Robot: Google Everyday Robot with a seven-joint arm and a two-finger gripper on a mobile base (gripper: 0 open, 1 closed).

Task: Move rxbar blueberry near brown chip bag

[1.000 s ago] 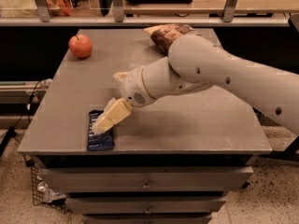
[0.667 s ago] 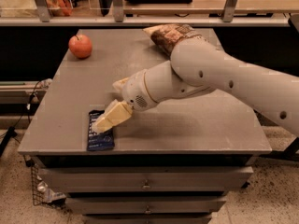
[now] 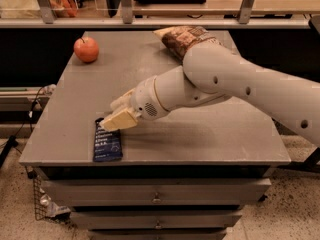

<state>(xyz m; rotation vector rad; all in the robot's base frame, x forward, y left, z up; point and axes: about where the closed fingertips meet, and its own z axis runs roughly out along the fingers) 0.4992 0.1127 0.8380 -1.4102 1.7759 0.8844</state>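
The rxbar blueberry (image 3: 107, 143), a small flat dark navy wrapper with pale text, lies flat near the front left edge of the grey table (image 3: 210, 134). My gripper (image 3: 116, 119) is at the bar's far end, its cream fingertips right over or touching the wrapper's top edge. The brown chip bag (image 3: 181, 39), dark brown with cream ends, lies at the back of the table, partly hidden behind my white arm (image 3: 230, 79).
A red apple (image 3: 86, 49) sits at the back left of the table. Drawers are below the table front. A shelf rail runs behind the table, with an orange bag (image 3: 62, 4) on it at left.
The gripper has stayed at the far end of the bar, shifting only slightly. The bar has not moved.
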